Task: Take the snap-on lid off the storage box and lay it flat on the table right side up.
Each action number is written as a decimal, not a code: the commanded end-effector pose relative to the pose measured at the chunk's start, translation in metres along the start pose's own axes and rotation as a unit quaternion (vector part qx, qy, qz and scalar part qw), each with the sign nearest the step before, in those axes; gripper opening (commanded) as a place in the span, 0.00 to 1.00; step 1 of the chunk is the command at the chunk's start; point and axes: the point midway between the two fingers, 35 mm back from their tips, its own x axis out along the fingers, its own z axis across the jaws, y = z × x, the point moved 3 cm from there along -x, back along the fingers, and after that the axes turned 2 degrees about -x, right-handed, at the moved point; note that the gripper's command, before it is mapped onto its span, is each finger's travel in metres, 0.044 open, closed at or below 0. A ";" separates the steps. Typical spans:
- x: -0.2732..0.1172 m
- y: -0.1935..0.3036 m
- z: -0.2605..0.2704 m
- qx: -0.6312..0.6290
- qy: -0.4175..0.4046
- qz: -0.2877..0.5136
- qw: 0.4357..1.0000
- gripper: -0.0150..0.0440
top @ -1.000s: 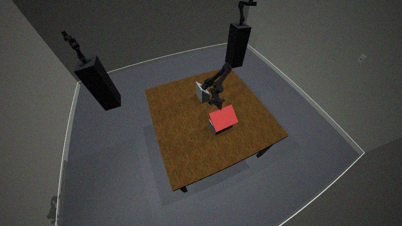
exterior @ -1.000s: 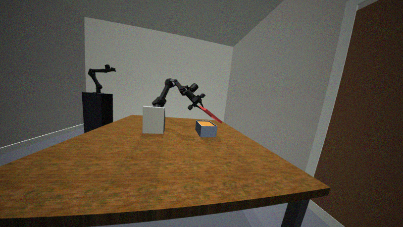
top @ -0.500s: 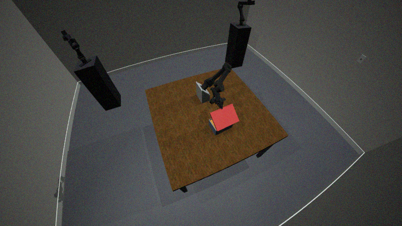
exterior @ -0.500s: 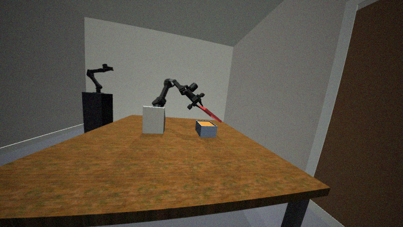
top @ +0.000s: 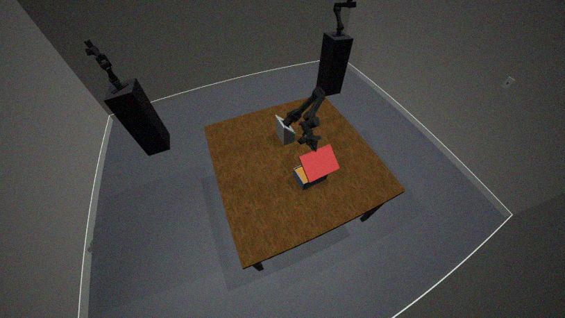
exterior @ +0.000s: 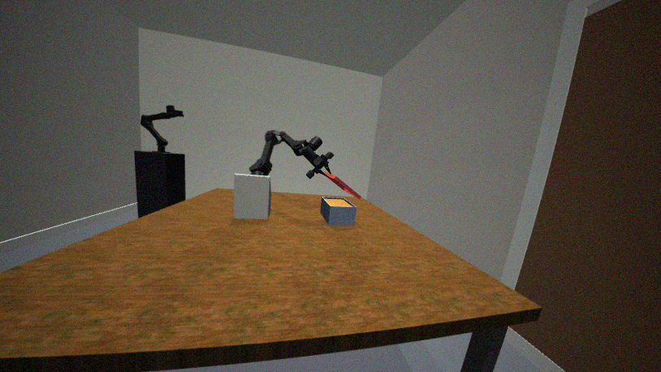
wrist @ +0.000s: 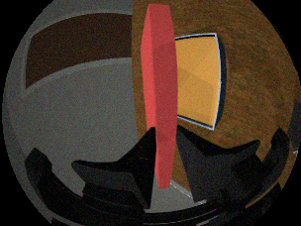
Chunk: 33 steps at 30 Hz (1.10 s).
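The red lid (top: 321,162) (exterior: 343,184) (wrist: 163,74) is off the box and in the air, steeply tilted, its far edge lower than the edge at the gripper. My gripper (top: 314,148) (exterior: 327,173) (wrist: 165,129) is shut on the lid's near edge, one finger on each face. The storage box (top: 314,182) (exterior: 342,216) (wrist: 223,81) is blue-grey, stands upright and open on the table, and shows an orange inside. In the top view the lid hides much of the box; in the exterior view the lid is above and behind it.
A pale grey upright block (top: 284,133) (exterior: 252,196) stands on the wooden table (top: 268,221) (exterior: 258,277), beside my arm's base. Two other arms stand on black pedestals (top: 138,118) (top: 334,63) off the table.
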 end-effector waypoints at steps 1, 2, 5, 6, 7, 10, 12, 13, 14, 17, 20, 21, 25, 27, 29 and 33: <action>-0.002 0.006 0.001 0.002 -0.003 -0.003 1.000 0.25; -0.002 0.008 0.001 0.002 -0.003 -0.003 1.000 0.25; -0.002 0.014 0.001 0.002 -0.003 -0.003 1.000 0.25; -0.002 0.016 0.000 0.002 -0.003 -0.003 1.000 0.25; -0.002 0.018 0.000 0.002 -0.003 -0.003 1.000 0.25; -0.003 0.024 0.000 0.002 -0.003 -0.003 1.000 0.25; -0.003 0.028 0.000 0.002 -0.003 -0.003 1.000 0.25; -0.003 0.030 0.000 0.002 -0.003 -0.003 1.000 0.25; -0.003 0.032 0.000 0.002 -0.003 -0.003 1.000 0.25; -0.004 0.038 0.000 0.002 -0.003 -0.003 1.000 0.25; -0.004 0.044 0.000 0.003 -0.003 -0.003 1.000 0.25; -0.004 0.046 0.000 0.003 -0.003 -0.003 1.000 0.25; -0.005 0.054 0.000 0.003 -0.003 -0.003 1.000 0.25; -0.005 0.058 0.000 0.003 -0.003 -0.003 1.000 0.25; -0.005 0.062 0.000 0.003 -0.003 -0.003 1.000 0.25; -0.006 0.070 -0.001 0.003 -0.003 -0.003 1.000 0.25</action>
